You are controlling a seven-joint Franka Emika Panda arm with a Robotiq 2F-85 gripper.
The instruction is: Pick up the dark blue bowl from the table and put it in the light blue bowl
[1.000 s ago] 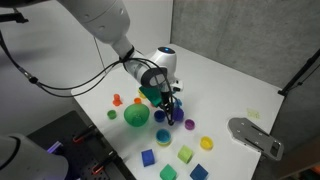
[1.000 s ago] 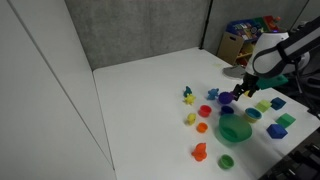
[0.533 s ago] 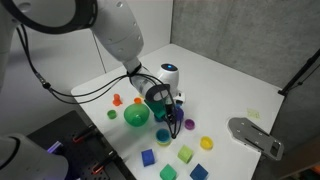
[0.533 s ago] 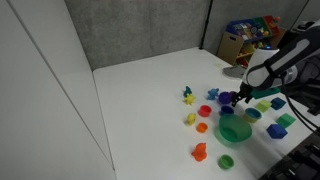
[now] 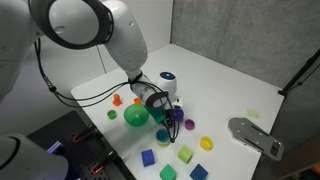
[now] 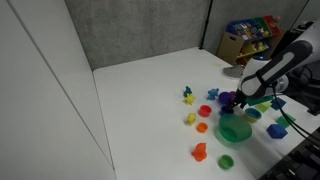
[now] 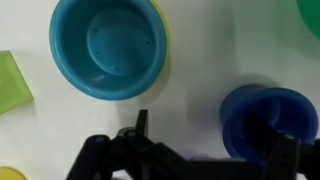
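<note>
Weight should be no trouble with the dark blue bowl (image 7: 255,115): it looks like a tiny toy of hard, smooth plastic, so I judge it light and stiff but slippery, and it may skid or tip if you push on one side. In the wrist view it sits upright on the table (image 7: 200,60) at the lower right, with the light blue bowl (image 7: 108,45) apart from it at about 10 o'clock. The jaws of the gripper (image 7: 212,140) stand spread and grasp nothing. One finger seems to be over the bowl's hollow, the other outside at 9 o'clock. Take hold on the thin wall, one finger inside and one outside, and press gently. A green block (image 7: 10,85) lies near the light blue bowl, at about 8 o'clock from it.
</note>
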